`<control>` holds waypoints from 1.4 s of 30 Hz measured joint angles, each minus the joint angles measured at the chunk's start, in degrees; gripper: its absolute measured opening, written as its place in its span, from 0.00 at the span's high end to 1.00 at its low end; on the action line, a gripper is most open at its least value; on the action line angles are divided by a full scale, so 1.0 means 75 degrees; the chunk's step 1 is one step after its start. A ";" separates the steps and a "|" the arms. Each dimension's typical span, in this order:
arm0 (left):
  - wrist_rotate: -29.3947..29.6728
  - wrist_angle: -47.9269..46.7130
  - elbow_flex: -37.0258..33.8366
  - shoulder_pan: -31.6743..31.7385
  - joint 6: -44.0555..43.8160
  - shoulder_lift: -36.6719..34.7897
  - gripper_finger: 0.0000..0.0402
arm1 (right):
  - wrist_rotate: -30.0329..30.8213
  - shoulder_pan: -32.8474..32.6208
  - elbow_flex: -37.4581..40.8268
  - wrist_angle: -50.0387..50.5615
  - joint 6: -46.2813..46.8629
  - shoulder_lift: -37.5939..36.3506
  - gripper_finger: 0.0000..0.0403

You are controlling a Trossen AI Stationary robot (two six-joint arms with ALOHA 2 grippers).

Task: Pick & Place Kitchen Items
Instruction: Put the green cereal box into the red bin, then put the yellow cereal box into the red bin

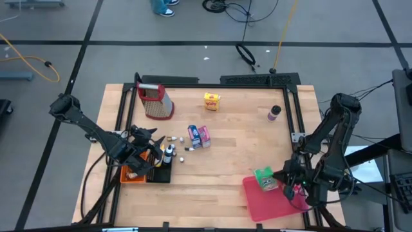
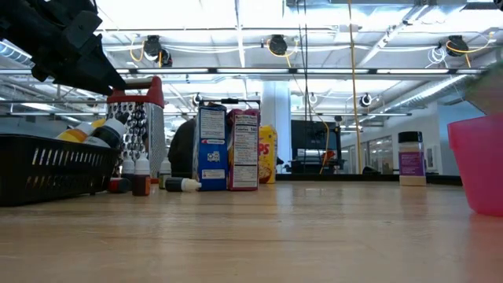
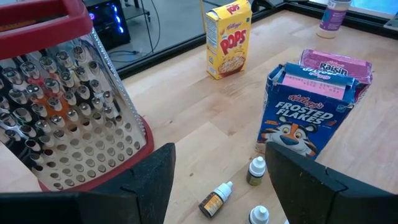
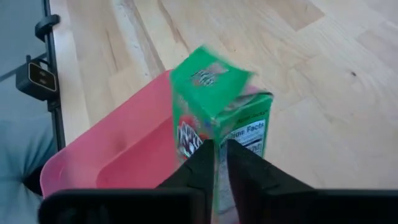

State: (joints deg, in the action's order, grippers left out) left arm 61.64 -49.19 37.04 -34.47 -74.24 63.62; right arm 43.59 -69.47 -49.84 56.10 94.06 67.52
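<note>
Green carton (image 4: 219, 121) — nipped in right pincer (image 4: 222, 163), over pink bin (image 4: 121, 146).

The bench (image 1: 238, 154) is pale, smooth planked wood. The grater (image 3: 62, 112) is shiny perforated metal with a glossy red plastic rim. The cartons (image 3: 298, 118) look like printed card. The pink tray (image 4: 118, 155) is smooth plastic.
</note>
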 joint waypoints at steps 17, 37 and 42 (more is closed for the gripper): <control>0.0053 0.0002 0.0000 -0.0002 -0.0029 0.0001 0.37 | 0.0169 0.0015 0.0000 0.0099 -0.0109 -0.0398 0.60; 0.0251 0.0000 0.0000 0.0001 -0.0003 0.0001 0.37 | 0.1102 0.2886 0.0000 -0.1689 -0.4097 -0.0955 0.64; 0.0245 0.0000 0.0000 0.0001 -0.0006 0.0002 0.37 | -0.0027 0.4928 0.0006 -0.2777 -0.6191 -0.0936 0.65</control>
State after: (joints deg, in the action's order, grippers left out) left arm 63.48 -49.19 37.04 -34.46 -74.28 63.63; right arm 43.39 -32.51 -49.80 35.27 47.63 60.49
